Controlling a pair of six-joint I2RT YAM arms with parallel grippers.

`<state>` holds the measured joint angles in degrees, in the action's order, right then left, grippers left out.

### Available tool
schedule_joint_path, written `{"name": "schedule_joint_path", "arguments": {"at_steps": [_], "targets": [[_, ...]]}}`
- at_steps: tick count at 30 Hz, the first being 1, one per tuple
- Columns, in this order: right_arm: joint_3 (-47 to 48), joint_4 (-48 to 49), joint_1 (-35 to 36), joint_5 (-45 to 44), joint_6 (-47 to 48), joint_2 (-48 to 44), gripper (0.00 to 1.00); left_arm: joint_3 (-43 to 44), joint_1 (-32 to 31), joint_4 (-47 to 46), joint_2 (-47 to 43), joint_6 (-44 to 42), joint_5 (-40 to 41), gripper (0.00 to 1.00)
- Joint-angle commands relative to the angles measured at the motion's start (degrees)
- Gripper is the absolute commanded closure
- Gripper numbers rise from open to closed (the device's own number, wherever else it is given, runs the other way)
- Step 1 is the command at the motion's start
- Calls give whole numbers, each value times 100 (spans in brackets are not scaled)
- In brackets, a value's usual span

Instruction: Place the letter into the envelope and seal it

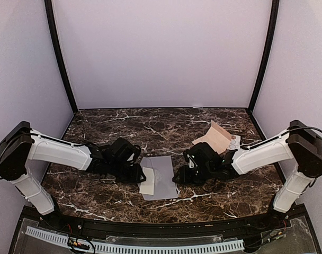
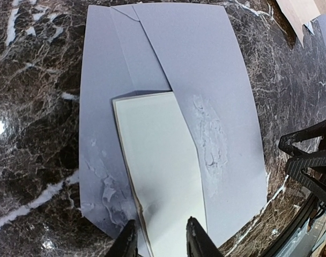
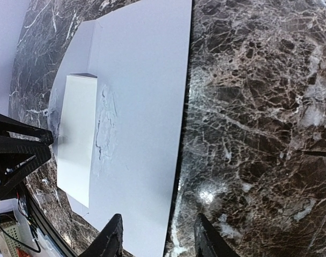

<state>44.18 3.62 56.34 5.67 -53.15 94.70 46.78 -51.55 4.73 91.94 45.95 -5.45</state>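
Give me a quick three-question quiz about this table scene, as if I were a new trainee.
1. True or false: the cream letter is hidden completely inside the grey envelope.
2. Fill in: the right hand straddles the envelope's ____.
3. Which hand has the letter's end between its fingers? A) left B) right C) neither

Key: 1. False, most of it shows. 2. Edge, with the dark marble table beside it. 3. A, the left hand.
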Motion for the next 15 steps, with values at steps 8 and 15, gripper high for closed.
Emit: {"name": "schedule_joint_path", "arguments": {"at_steps": [8, 15], "targets": [[-33, 230, 69, 91, -90, 237, 62, -125, -22, -85, 222, 7, -113, 72], [7, 296, 82, 167, -93, 378, 67, -160, -22, -109, 326, 71, -130, 76]]}}
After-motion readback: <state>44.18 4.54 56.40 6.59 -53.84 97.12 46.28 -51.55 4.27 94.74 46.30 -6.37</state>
